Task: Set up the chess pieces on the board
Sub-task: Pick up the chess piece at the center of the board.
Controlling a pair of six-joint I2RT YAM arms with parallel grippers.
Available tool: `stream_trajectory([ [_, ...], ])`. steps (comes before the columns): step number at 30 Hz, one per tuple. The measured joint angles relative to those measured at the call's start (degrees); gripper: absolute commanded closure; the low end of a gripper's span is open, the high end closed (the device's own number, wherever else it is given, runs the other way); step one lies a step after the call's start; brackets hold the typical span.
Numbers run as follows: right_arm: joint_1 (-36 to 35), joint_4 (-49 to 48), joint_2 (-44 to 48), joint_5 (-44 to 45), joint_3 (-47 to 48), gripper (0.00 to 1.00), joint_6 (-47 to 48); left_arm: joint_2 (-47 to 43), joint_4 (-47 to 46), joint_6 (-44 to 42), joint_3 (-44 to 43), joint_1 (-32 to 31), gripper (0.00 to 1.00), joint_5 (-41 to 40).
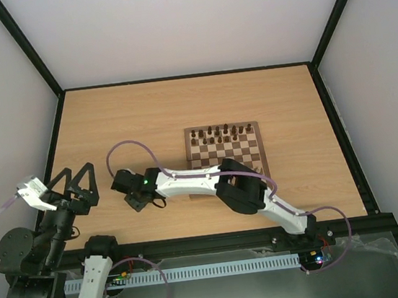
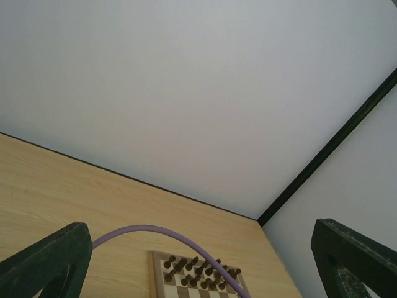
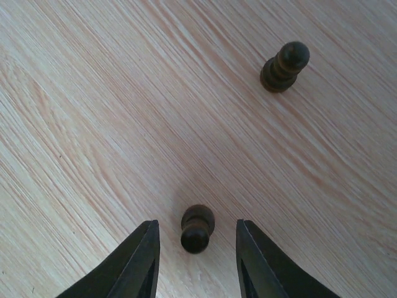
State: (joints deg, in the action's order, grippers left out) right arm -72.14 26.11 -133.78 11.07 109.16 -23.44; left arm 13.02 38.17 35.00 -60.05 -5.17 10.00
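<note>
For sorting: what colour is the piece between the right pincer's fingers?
Piece: dark brown; right wrist view.

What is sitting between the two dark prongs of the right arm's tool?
In the right wrist view, a small dark brown wooden chess piece sits there, touching neither prong.

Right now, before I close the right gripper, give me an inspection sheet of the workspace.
Surface: light wood table, no spills or marks seen.
Job's things: board with dark pieces on its far two rows; its near edge is partly hidden by the right arm. Two more pieces stand off the board on the table: near piece between the right gripper's fingers, far piece beyond it.
Clutter: nothing seen.
Grippers: right gripper open, low over the table, either side of the near piece without touching it; left gripper open wide, raised, empty.
Cables: purple cable loops over the table left of the board.
Surroundings: white walls, black frame edges.
</note>
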Motion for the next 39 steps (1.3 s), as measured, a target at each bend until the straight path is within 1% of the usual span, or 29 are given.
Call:
stream_trajectory([
  [7, 0.00, 0.94, -1.51, 1.14, 3.06, 0.74, 0.22, 0.00, 0.00, -0.02, 0.00, 0.00, 0.00, 0.02],
  [15, 0.00, 1.86, -2.12, 1.46, 3.91, 0.76, 0.31, 0.00, 0.02, -0.02, 0.00, 0.00, 0.01, 0.02],
  [17, 0.00, 2.23, -2.23, 1.46, 3.91, 0.81, 0.31, 0.00, 0.04, -0.02, 0.00, 0.00, 0.00, 0.02],
  [18, 0.00, 2.34, -2.32, 1.49, 3.91, 0.85, 0.31, 0.00, 0.02, -0.02, 0.00, 0.00, 0.01, 0.02],
  [22, 0.00, 2.38, -2.54, 1.66, 3.91, 0.93, 0.35, 0.02, 0.02, -0.02, 0.00, 0.00, 0.00, 0.02],
  [23, 0.00, 2.38, -2.54, 1.68, 3.91, 0.97, 0.26, 0.02, 0.02, -0.02, 0.00, 0.00, 0.01, 0.02],
  [24, 0.00, 2.38, -2.54, 1.70, 3.91, 0.98, 0.31, 0.02, 0.02, -0.02, 0.00, 0.00, 0.01, 0.04],
  [31, 0.11, 2.25, -1.88, 3.15, 2.82, 0.99, 0.28, 0.26, 0.02, -0.02, 0.00, 0.00, 0.00, 0.17],
  [35, 0.68, 2.47, 3.58, 4.33, -3.63, 0.99, 0.26, 0.85, -0.02, -0.07, 0.00, 0.00, 0.01, 0.79],
  [37, 1.42, 1.99, 9.18, 5.07, -8.66, 0.98, 0.26, 1.38, -0.09, -0.09, 0.00, 0.00, 0.00, 1.18],
  [39, 2.99, 2.05, 16.83, 5.95, -13.73, 0.98, 0.15, 2.40, -0.31, -0.13, 0.17, 0.00, 0.01, 1.75],
])
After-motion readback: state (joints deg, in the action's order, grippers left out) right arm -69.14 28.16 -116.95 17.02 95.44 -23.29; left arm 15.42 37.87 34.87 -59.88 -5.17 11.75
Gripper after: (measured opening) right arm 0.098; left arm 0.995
